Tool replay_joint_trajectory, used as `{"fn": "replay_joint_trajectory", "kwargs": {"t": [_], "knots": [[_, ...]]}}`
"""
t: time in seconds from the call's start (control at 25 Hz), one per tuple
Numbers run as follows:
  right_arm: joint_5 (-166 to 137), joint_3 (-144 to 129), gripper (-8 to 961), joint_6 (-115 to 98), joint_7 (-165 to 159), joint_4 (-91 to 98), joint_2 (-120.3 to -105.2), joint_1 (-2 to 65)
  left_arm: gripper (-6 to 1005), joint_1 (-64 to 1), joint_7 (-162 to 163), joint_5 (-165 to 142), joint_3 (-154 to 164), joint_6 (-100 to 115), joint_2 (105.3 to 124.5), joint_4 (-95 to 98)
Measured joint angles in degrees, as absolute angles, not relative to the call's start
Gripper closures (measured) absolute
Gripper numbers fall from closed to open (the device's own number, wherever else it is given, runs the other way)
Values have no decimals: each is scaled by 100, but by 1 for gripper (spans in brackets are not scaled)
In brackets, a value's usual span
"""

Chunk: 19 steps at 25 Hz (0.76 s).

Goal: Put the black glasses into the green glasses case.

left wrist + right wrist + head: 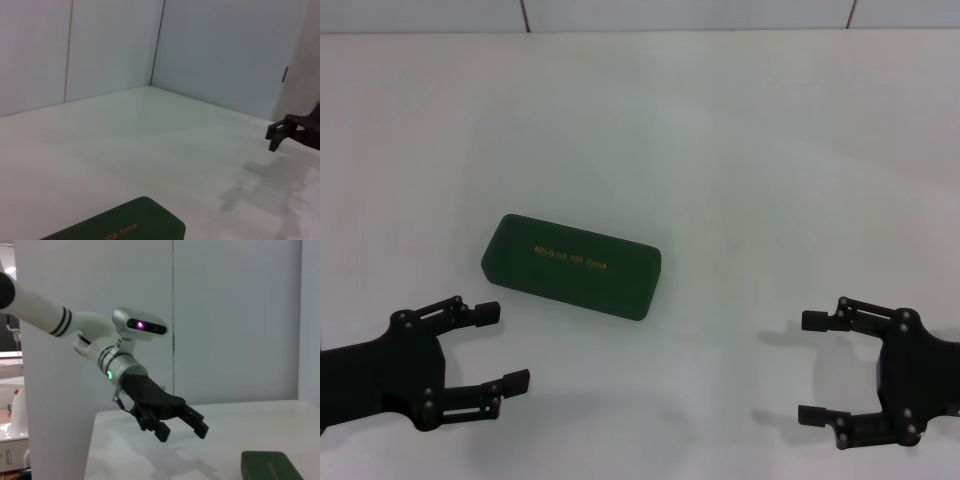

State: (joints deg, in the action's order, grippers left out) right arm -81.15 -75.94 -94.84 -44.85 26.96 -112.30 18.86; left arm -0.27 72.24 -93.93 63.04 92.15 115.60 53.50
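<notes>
The green glasses case (571, 265) lies shut on the white table, left of centre, with gold lettering on its lid. It also shows in the left wrist view (122, 225) and the right wrist view (270, 466). The black glasses are not in view in any frame. My left gripper (508, 347) is open and empty, near the table's front left, just in front of the case. My right gripper (815, 368) is open and empty at the front right, well apart from the case. The left gripper also shows in the right wrist view (182, 427).
The white table (740, 150) stretches bare to the back, where a pale panelled wall (680, 12) stands. A white partition (55, 390) stands beside the table on my left side.
</notes>
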Motion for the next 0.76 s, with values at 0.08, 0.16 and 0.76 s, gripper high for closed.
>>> {"fn": "replay_joint_trajectory", "kwargs": {"t": [0.08, 0.16, 0.76], "knots": [[-8116, -7593, 81, -9429, -4485, 2685, -11231, 1908, 121, -33, 7217, -9401, 6303, 9231, 11552, 5321], [-8118, -7593, 81, -9380, -4491, 2685, -11232, 1916, 121, -49, 7213, -9403, 6301, 9237, 11524, 5277], [-8127, -7231, 81, -9195, -4508, 2743, -11311, 1944, 121, -160, 7208, -9414, 6276, 9386, 11479, 5243]]}}
